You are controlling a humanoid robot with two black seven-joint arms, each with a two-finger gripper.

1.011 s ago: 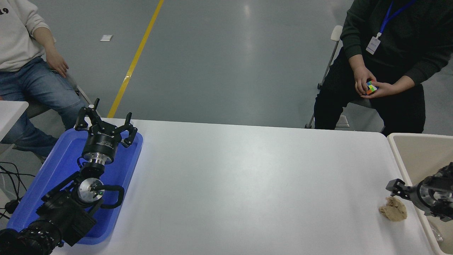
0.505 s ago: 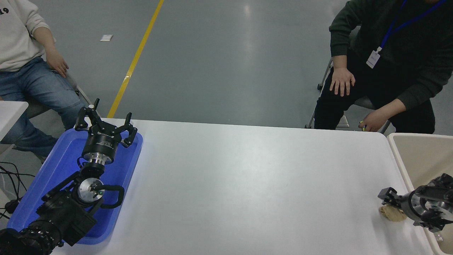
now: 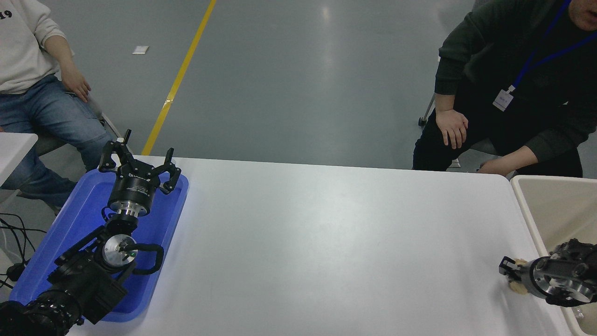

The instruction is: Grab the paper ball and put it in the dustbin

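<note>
The paper ball (image 3: 518, 288) is a tan wrinkly wad on the white table (image 3: 326, 242) near its right edge. Only small bits of it show. My right gripper (image 3: 509, 270) comes in from the right edge and sits low over the ball, covering most of it. The dustbin (image 3: 526, 210) is a beige bin with a rounded rim, standing just right of the table next to the ball. My left gripper (image 3: 138, 164) is parked at the lower left above a blue tray (image 3: 84, 219), open and empty.
A person in dark clothes sits at the far right, one hand (image 3: 451, 127) on a knee, the other hand (image 3: 489, 168) low by the table's far right corner. Another person (image 3: 37, 93) in jeans sits at the far left. Cables (image 3: 14, 233) hang left of the tray.
My right gripper has come down and toward me onto the paper ball, which is now mostly covered. The person at the right lowered the puzzle cube out of sight and leaned forward.
</note>
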